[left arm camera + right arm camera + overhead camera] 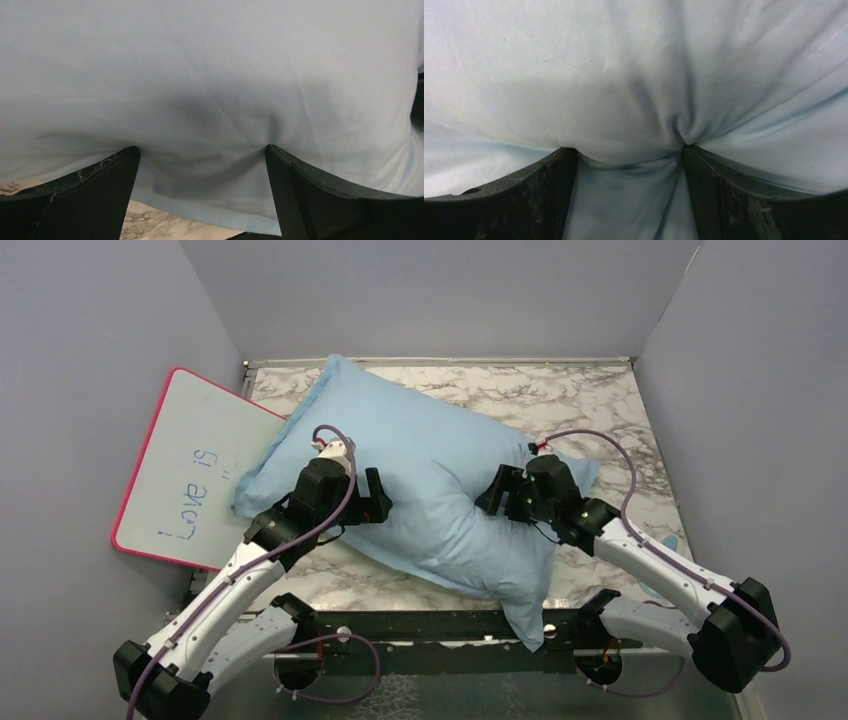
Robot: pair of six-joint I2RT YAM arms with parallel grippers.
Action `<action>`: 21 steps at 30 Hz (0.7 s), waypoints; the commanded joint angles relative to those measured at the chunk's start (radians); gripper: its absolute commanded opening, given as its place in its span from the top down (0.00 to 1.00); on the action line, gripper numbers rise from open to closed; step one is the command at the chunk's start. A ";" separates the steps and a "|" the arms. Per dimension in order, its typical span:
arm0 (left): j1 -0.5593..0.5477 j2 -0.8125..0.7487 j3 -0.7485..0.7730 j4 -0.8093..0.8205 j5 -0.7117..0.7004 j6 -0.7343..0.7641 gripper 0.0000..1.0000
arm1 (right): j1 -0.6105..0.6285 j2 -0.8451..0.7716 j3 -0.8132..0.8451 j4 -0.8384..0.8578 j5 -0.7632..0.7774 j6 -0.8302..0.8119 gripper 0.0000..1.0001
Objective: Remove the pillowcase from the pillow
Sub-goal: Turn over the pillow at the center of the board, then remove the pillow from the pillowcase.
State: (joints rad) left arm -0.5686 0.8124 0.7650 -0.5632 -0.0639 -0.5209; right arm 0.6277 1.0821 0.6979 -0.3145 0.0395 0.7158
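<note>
- Two arms, both down on one pillowcase. It lies plain blue face up, slantwise across the table, with its far corner near the back wall and its near corner drooping over the front edge.
- Pillow: inside the case and wholly covered, so none of its own cloth shows. The case is not yet off.
- Left gripper: jaws wide apart, tips pressed into the case's left half, cloth bulging between them. Likely set to gather a fold for a pinch.
- Right gripper: jaws likewise apart, tips dug into the right half, creases fanning from one tip. Nothing is clamped.
- Placement: one gripper per side, probably so one pins the filling while the other draws cloth. Which does which cannot be told.
- Case mouth: not evident; the flat near corner may be it.
- Whiteboard: propped at the left wall beside the case, apart from both arms.
</note>
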 commanded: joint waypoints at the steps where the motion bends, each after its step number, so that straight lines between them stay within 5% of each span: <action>1: 0.006 0.061 0.004 0.002 -0.012 0.013 0.01 | 0.009 0.023 -0.115 -0.073 -0.178 0.096 0.23; 7: 0.006 0.231 0.021 0.166 0.030 0.046 0.02 | 0.010 -0.132 -0.186 -0.014 -0.268 0.083 0.24; 12: 0.009 0.452 0.194 0.238 0.006 0.115 0.02 | 0.009 -0.223 -0.207 -0.032 -0.283 0.127 0.16; 17: 0.015 0.612 0.395 0.150 -0.021 0.174 0.03 | 0.010 -0.297 -0.135 -0.201 -0.104 0.162 0.09; 21: 0.015 0.547 0.336 0.142 -0.045 0.108 0.02 | 0.009 -0.374 -0.013 -0.369 0.137 0.194 0.04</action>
State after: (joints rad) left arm -0.5480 1.4200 1.1263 -0.4652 -0.0856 -0.3737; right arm 0.6228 0.7639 0.6041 -0.3897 -0.0166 0.8581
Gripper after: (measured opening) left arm 0.976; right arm 0.941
